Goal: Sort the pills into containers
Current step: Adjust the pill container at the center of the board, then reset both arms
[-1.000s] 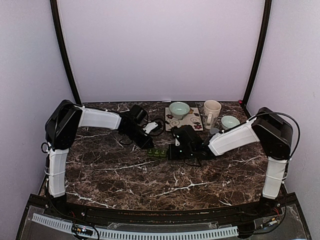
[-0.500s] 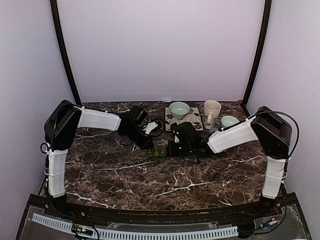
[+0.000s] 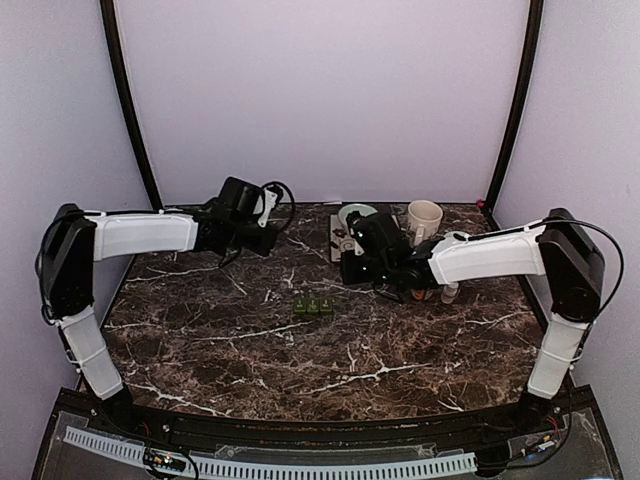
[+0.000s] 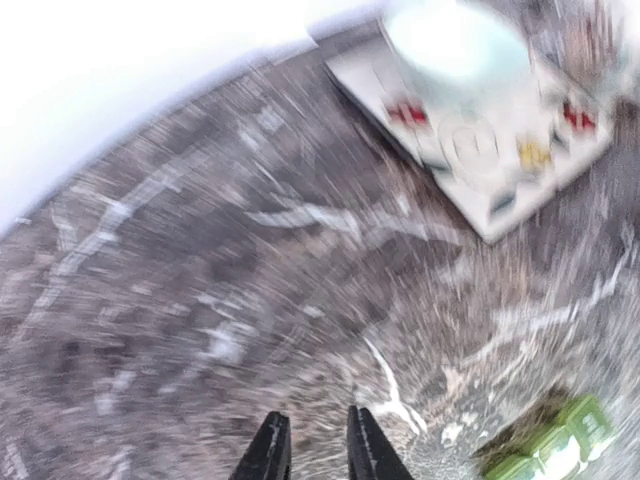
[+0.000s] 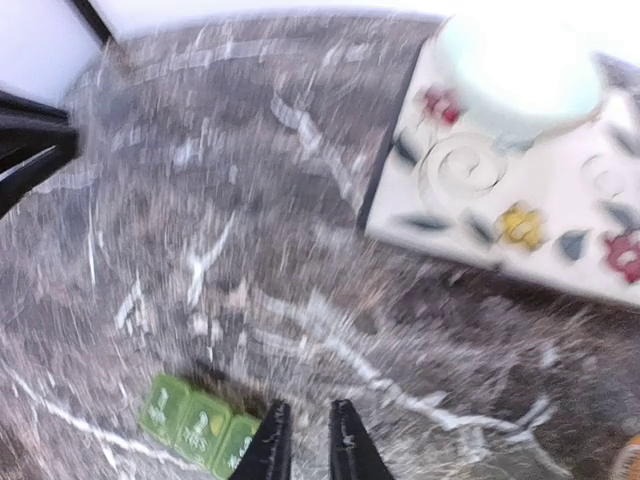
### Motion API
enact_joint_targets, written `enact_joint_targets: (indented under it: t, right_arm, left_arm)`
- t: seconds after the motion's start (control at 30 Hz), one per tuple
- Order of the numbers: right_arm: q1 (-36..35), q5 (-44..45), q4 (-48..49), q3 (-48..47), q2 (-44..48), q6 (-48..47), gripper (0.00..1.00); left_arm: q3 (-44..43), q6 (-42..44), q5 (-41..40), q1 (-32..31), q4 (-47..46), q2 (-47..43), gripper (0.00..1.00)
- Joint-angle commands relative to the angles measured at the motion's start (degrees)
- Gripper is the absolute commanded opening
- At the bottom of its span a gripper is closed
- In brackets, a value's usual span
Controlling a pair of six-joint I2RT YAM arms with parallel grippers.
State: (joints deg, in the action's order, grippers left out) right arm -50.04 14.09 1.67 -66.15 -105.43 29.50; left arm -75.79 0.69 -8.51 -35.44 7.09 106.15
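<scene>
The containers (image 3: 313, 307), a short dark-green strip of lidded compartments, lie mid-table with lids down, also at the lower right of the left wrist view (image 4: 555, 450) and the lower left of the right wrist view (image 5: 195, 425). No pills show in any view. My left gripper (image 3: 258, 238) hangs above the table to the back left of the strip; its fingertips (image 4: 270, 455) stand slightly open with only marble between them. My right gripper (image 3: 350, 272) hovers behind and right of the strip, its fingertips (image 5: 345, 445) likewise a little open and empty.
A patterned mat (image 3: 340, 238) at the back carries a pale green bowl (image 3: 352, 211), seen also in both wrist views (image 4: 455, 40) (image 5: 520, 65). A cream mug (image 3: 424, 220) stands to its right. White walls close the back and sides.
Both arms have lifted away from the green strip: the left swung up and toward the back left, the right drew back toward the mat. Both pairs of jaws have parted slightly.
</scene>
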Motion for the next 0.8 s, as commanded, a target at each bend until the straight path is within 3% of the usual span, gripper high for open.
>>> enact_joint_targets:
  t: [0.0, 0.2, 0.37, 0.43, 0.63, 0.7, 0.77]
  right_arm:
    - [2.53, 9.66, -1.66, -2.43, 7.53, -5.28, 0.21]
    - [7.61, 18.87, -1.96, -0.31, 16.85, -8.63, 0.43]
    - [14.72, 25.17, -1.39, 8.63, 26.06, -9.72, 0.65]
    - [17.74, 26.10, -0.01, 13.01, 30.02, -10.55, 0.71]
    - [27.37, 24.59, 2.64, 25.88, 41.95, -8.22, 0.74]
    - [30.06, 23.12, 2.94, 29.21, 45.25, -7.59, 0.83]
    - [31.73, 22.21, 2.64, 31.61, 48.22, -7.53, 0.95]
  left_arm:
    - [9.56, -2.30, -14.50, 1.88, -13.62, -14.60, 0.26]
    - [24.66, 2.03, -25.43, 2.26, -30.43, -28.56, 0.47]
    - [33.72, 2.63, -29.83, 2.69, -37.71, -34.46, 0.70]
    - [36.81, 1.71, -30.86, 2.87, -39.52, -36.12, 0.76]
    - [42.17, 2.68, -34.08, 3.18, -43.34, -36.37, 0.91]
    - [43.31, 5.11, -34.07, 3.19, -46.21, -35.87, 0.98]
    - [44.73, 8.10, -31.75, 3.53, -49.87, -35.74, 0.99]
